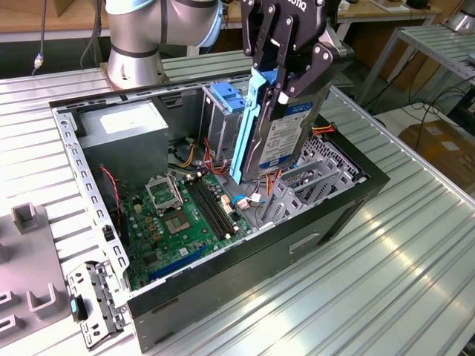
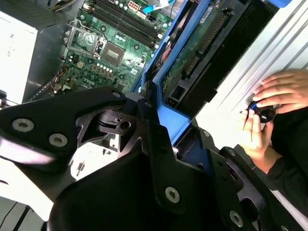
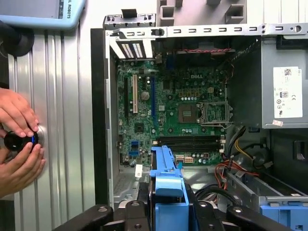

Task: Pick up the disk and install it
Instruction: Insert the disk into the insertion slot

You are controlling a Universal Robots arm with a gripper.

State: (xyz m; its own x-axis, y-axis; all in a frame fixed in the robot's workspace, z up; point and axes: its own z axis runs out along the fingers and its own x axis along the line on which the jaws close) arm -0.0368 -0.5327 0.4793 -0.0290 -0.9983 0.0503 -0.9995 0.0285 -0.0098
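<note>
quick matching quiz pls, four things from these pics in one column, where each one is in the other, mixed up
1. disk
2. motherboard
3. power supply
4. person's hands

A. flat on the floor of the case
B. on a black knob beside the case
C. clamped upright in the tool, over the open case
D. grey box in a case corner

Pairs: 1-C, 2-A, 3-D, 4-B

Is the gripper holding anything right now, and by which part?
Yes. The gripper is shut on the disk, clamping its upper end across the blue carrier frame. The disk hangs on end over the open computer case.
</note>
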